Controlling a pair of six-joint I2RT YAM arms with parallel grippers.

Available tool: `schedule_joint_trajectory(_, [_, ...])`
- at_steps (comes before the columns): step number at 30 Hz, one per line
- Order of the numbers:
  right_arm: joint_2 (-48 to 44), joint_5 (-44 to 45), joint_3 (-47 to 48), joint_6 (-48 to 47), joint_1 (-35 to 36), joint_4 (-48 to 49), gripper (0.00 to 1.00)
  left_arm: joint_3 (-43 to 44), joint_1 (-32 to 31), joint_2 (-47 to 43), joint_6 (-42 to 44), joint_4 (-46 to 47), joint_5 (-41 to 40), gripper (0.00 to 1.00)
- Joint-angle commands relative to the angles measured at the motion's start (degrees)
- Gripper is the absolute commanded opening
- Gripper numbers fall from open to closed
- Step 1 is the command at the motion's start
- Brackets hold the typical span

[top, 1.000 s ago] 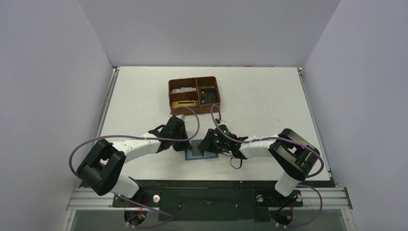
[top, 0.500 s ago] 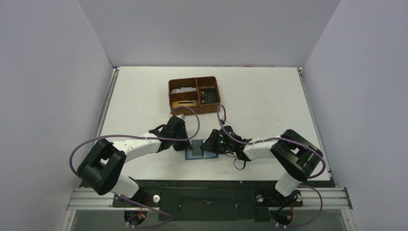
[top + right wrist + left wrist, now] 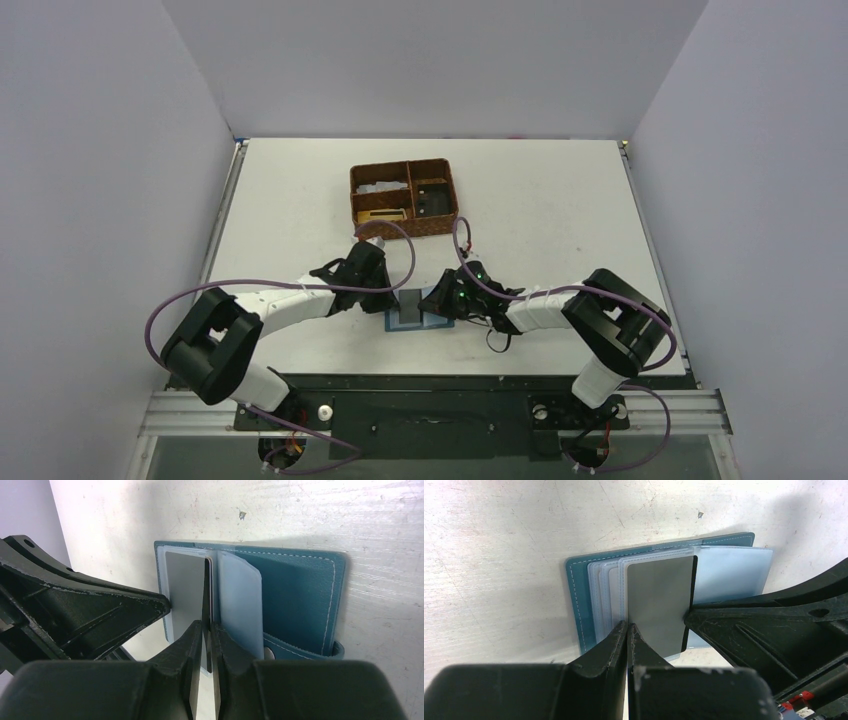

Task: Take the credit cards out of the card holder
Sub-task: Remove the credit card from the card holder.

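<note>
moved: right gripper point(image 3: 206, 627) narrower and slightly further right than a second ago
right gripper: nearly closed, pinching the grey card point(image 3: 659, 600) by its edge
left gripper point(image 3: 628, 630): pressed together, tips on the clear sleeves beside the card
holder point(image 3: 576, 600): open flat on the tabletop point(image 3: 499, 555), between both grippers, on the near side of the basket point(image 3: 404, 199)

you're looking at a teal-blue card holder point(image 3: 576, 595) with pale stitching, cloudy clear sleeves point(image 3: 734, 570), a plain grey credit card point(image 3: 659, 605), a brown woven basket point(image 3: 405, 228), a scuffed white bench point(image 3: 550, 200).
</note>
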Motion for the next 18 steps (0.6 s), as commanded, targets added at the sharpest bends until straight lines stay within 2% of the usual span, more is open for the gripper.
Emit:
schedule_joint_trajectory(1, [-0.3, -0.7, -0.1, 1.0, -0.4, 4.9, 0.10, 0.2, -0.4, 1.7, 0.6, -2.7, -2.5, 0.00])
schedule_joint_trajectory(18, [2.7, -1.7, 0.6, 2.5, 0.7, 7.9, 0.09, -0.6, -0.4, 1.6, 0.4, -2.1, -2.3, 0.00])
